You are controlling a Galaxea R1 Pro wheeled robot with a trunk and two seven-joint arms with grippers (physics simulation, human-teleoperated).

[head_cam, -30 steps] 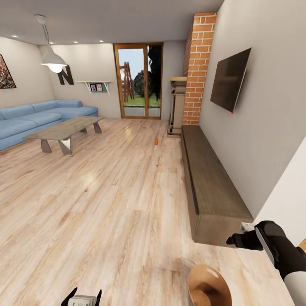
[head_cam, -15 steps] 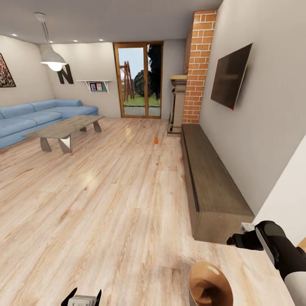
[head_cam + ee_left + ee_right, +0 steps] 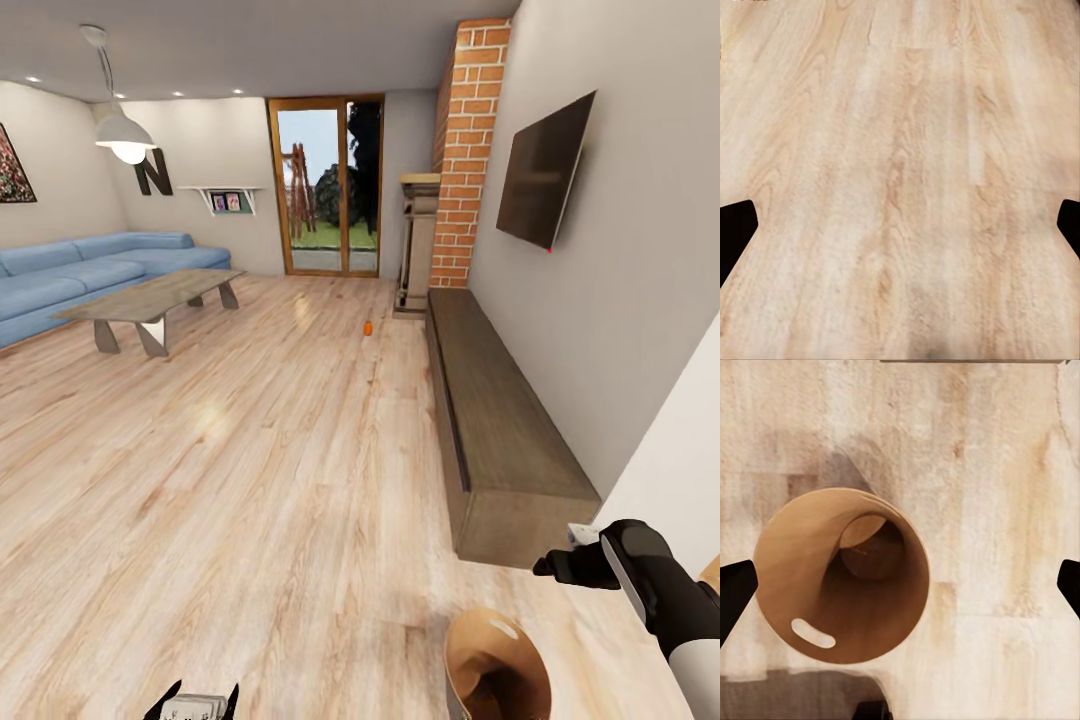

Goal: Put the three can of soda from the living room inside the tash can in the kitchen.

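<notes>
With both tools spread apart and empty, the robot is facing a small orange can, probably soda, standing on the floor ahead, while the bin is standing below the right tool, ready for it.

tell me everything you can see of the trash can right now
The trash can is a small round open bin with no lid and a glossy copper-brown inside. In the right wrist view its mouth faces the camera, showing the round bottom and a slot-shaped handle cutout near the rim. It looks empty: no cans inside. It stands on the light wood floor, upright as far as the views show. In the head view its rim shows at the lower edge, below the right arm. Nothing grips it.
</notes>
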